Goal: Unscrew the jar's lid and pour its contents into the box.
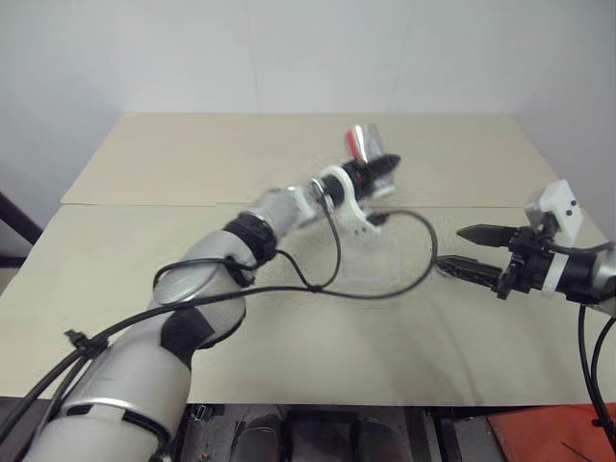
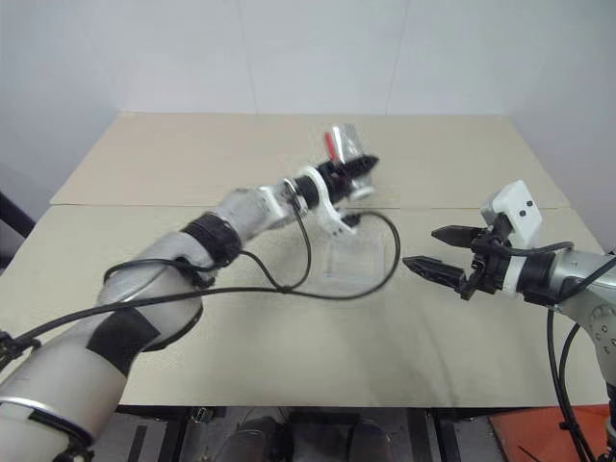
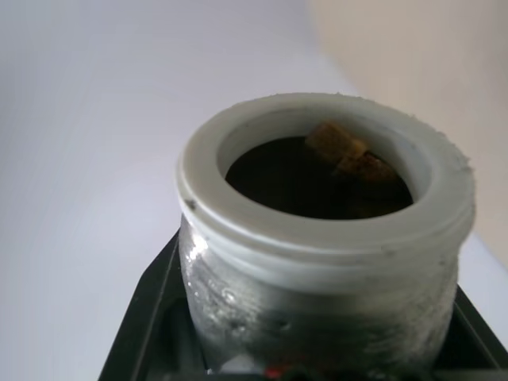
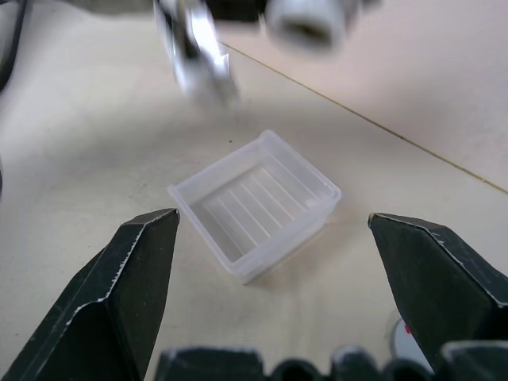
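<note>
Surface: pale beige counter [image 1: 144,356] made of two boards with a seam running across, set against a plain white wall.
Right hand [image 1: 460,252]: nearest, at the right edge above the counter, fingers spread wide apart and grasping nothing; it points leftward toward the box.
Lid [image 4: 401,340]: a small round pale piece with a red mark lies on the counter just beside the right hand's finger in the right wrist view; little of it shows.
Box [image 4: 258,202]: clear shallow square tray with a ribbed floor, resting flat on the counter between the two hands, with nothing in it; a black cable [image 1: 332,289] from the left arm loops just in front of it.
Left hand [image 2: 358,166]: farther back, raised above the box, clenched on the jar.
Jar [image 1: 364,142]: held off the counter beyond and above the box, tilted, lid off, red stripe of the label visible near the fingers.
Contents [image 3: 343,151]: brown pieces lie inside the open white-rimmed mouth, against its inner wall.
</note>
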Robot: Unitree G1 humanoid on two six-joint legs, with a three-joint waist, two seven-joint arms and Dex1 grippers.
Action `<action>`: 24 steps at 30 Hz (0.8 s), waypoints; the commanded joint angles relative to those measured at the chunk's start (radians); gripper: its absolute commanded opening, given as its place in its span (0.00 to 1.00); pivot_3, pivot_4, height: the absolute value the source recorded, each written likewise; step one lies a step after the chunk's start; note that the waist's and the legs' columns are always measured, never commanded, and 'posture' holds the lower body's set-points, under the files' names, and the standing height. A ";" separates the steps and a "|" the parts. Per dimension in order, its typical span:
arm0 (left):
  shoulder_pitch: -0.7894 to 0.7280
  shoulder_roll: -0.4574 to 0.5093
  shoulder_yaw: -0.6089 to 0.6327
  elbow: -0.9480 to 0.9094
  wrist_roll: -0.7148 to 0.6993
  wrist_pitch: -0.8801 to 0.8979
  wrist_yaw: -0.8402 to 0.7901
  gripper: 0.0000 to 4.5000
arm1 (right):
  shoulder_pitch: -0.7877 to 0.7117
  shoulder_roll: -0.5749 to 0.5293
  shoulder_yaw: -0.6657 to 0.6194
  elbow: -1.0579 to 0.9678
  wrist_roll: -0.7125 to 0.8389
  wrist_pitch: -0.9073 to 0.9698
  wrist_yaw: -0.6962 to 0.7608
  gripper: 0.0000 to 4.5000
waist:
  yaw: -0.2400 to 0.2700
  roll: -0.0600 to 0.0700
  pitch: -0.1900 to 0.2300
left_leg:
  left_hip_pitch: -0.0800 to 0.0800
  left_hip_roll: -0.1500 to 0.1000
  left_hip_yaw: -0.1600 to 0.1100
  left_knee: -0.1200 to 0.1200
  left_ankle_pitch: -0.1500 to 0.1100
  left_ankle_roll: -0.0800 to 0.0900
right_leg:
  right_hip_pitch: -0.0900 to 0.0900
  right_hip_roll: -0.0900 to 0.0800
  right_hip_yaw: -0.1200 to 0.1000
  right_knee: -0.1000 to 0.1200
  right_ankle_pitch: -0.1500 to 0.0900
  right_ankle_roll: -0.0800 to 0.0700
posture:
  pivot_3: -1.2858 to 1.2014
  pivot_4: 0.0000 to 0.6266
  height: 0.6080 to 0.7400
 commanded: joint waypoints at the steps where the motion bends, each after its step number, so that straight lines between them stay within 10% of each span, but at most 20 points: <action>1: 0.044 0.017 0.238 0.001 -0.297 -0.027 -0.166 0.46 | -0.013 -0.002 -0.017 -0.014 0.012 -0.012 0.002 0.99 | -0.003 0.000 0.000 | 0.000 0.000 0.000 0.000 0.000 0.000 | 0.000 0.000 0.000 0.000 0.000 0.000 | 0.52 0.24 1.00; 10: 0.205 -0.078 0.832 -0.150 -1.049 0.463 -0.702 0.46 | -0.017 0.019 -0.007 -0.026 0.033 0.007 -0.005 0.99 | -0.015 0.001 -0.001 | 0.000 0.000 -0.001 0.004 0.000 -0.001 | 0.002 0.000 -0.003 0.000 0.000 0.000 | 0.52 0.24 1.00; 24: 0.512 -0.078 0.898 -0.471 -1.170 0.622 -0.668 0.46 | -0.046 0.018 0.007 -0.015 0.050 0.010 -0.009 0.99 | -0.014 0.001 -0.001 | 0.003 -0.001 -0.002 0.003 0.000 -0.001 | 0.005 0.000 -0.001 0.001 0.000 0.000 | 0.52 0.24 1.00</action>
